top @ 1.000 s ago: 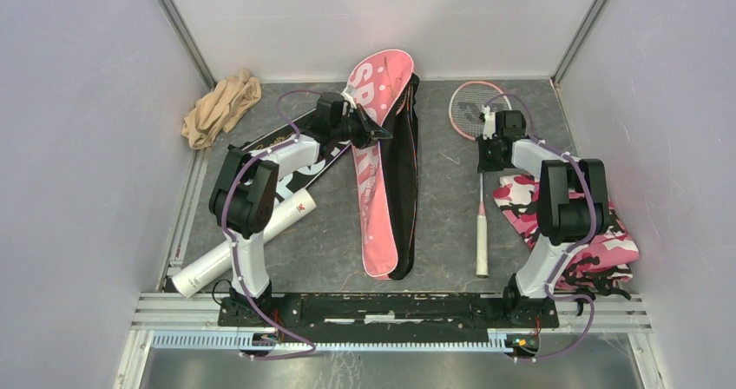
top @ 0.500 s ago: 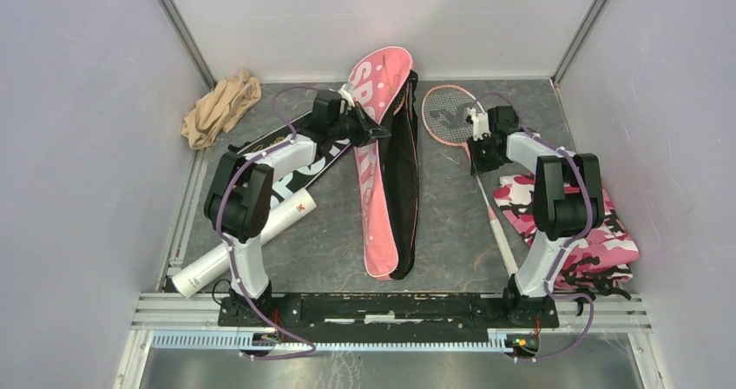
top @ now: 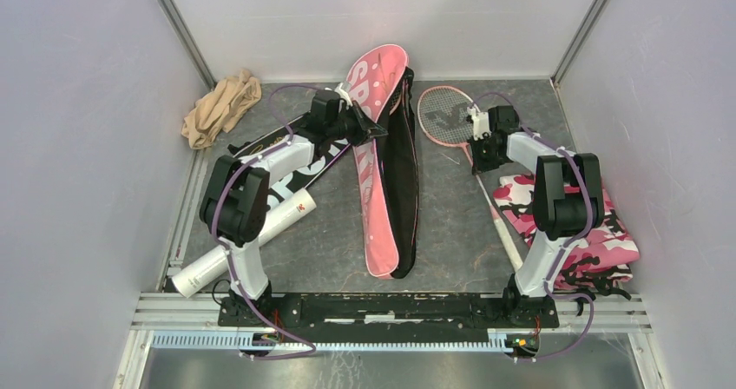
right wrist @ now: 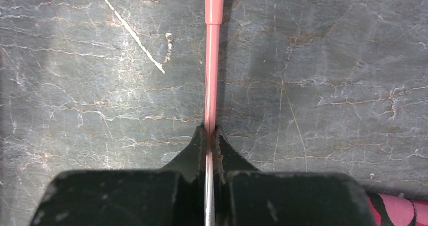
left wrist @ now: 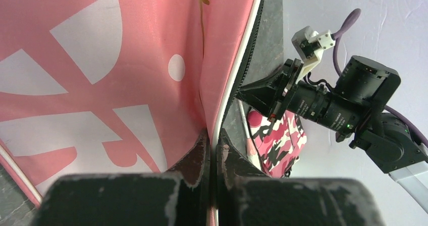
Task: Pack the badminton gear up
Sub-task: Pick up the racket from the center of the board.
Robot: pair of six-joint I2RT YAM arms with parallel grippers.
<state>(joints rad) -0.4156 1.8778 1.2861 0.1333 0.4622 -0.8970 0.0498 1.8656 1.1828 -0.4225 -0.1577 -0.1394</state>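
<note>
A pink racket bag (top: pixel 375 172) lettered SPORT lies lengthwise mid-table with its black half (top: pixel 405 181) alongside. My left gripper (top: pixel 378 131) is shut on the pink flap's white-piped edge (left wrist: pixel 227 100), and the flap fills the left half of the left wrist view. A pink-framed racket (top: pixel 441 115) lies at the back right, its white handle (top: pixel 508 243) pointing toward the near right. My right gripper (top: pixel 476 152) is shut on its thin pink shaft (right wrist: pixel 212 59) just below the head. A long white tube (top: pixel 252 241) lies near left. A second black bag (top: pixel 299 174) sits under my left arm.
A crumpled beige cloth (top: pixel 221 107) is in the back left corner. A pink camouflage cloth (top: pixel 599 233) lies under my right arm at the right wall. Grey walls close in the table on three sides. A rail (top: pixel 391 306) runs along the near edge.
My right gripper closed on the racket shaft and swung the head left toward the bag, so the handle now points to the near right. The left gripper raised the pink flap slightly.
</note>
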